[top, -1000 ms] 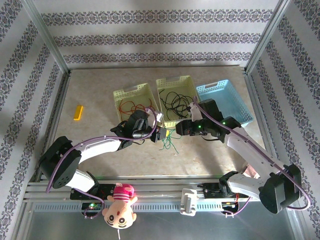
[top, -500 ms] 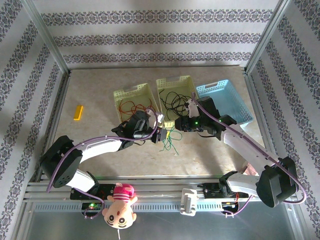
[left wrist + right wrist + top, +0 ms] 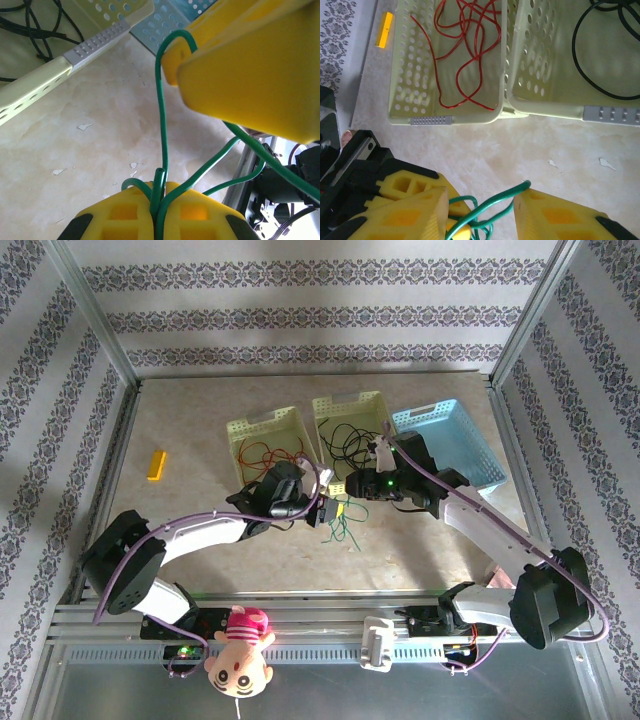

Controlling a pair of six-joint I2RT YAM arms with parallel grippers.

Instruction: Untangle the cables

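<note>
Both hands meet low over the surface (image 3: 200, 420) from above: left hand (image 3: 322, 504), right hand (image 3: 352, 488), green cable (image 3: 344, 526) between them. Left wrist: my left hand is clamped on it. Right wrist: my right hand's fingers stand apart; red cable (image 3: 465, 50) fills the first basket (image 3: 415, 75), black cable (image 3: 592, 75) the second basket (image 3: 540, 65).

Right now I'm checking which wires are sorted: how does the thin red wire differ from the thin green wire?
The thin red wire lies loose inside the pale yellow perforated basket; the thin green wire hangs over the beige tabletop, outside any basket. No gripper touches the red one; the green one is pinched in the shut left gripper and passes through the open right gripper. Both are loopy strands.
</note>
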